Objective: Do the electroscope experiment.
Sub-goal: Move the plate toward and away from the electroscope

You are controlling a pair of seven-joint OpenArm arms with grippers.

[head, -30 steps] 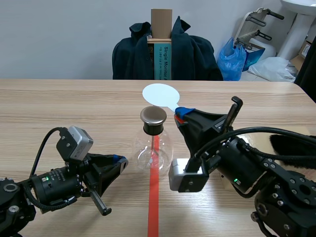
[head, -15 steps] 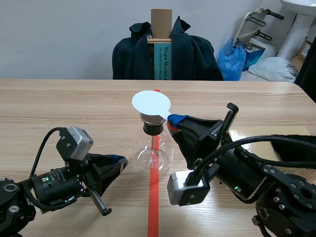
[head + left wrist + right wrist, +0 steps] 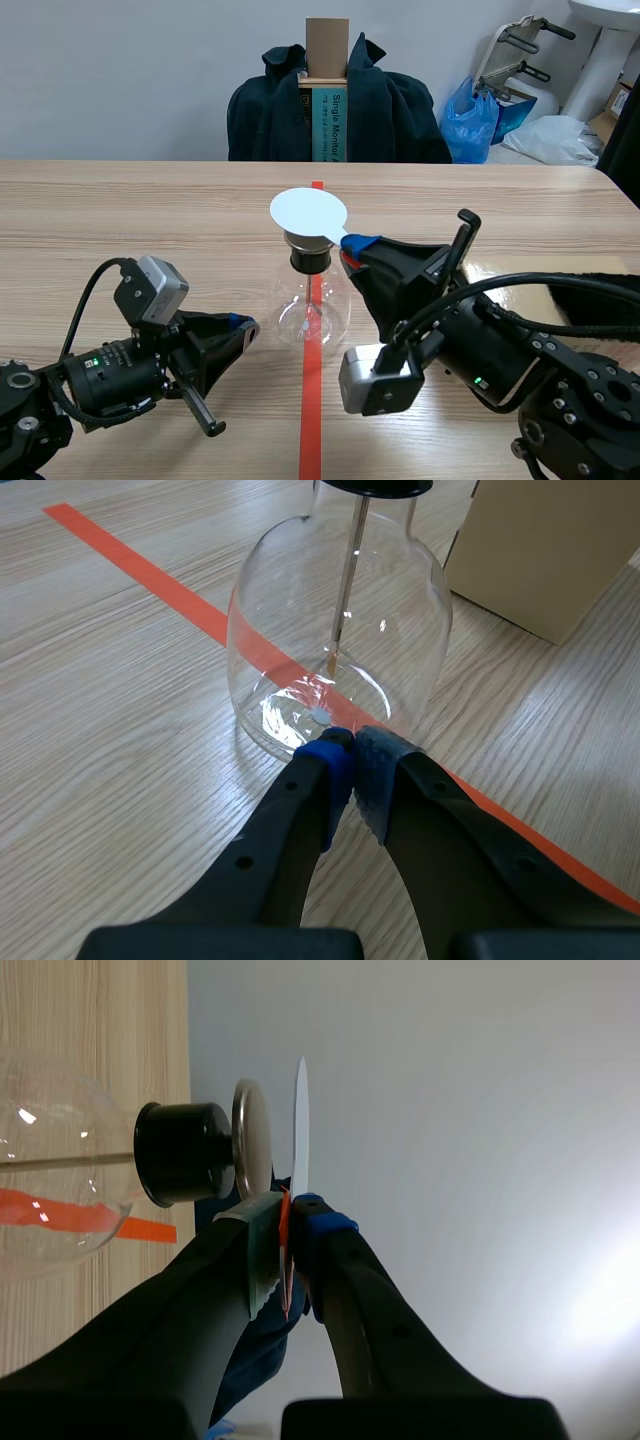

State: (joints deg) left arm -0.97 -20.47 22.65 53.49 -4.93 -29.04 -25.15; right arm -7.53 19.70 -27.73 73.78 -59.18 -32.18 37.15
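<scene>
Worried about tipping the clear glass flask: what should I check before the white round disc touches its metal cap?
Grip: right gripper shut on white round disc's stem: ok.
Alignment: disc over round metal cap, gap showing: ok.
Stand: clear glass flask upright: ok.
Clearance: left gripper shut beside flask's base, contact: cannot tell.
Leaves: foil at thin inner rod's tip, spread: cannot tell.

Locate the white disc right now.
Scene view, centre: the white disc hovers just over the flask's metal cap, held by the right gripper.
</scene>
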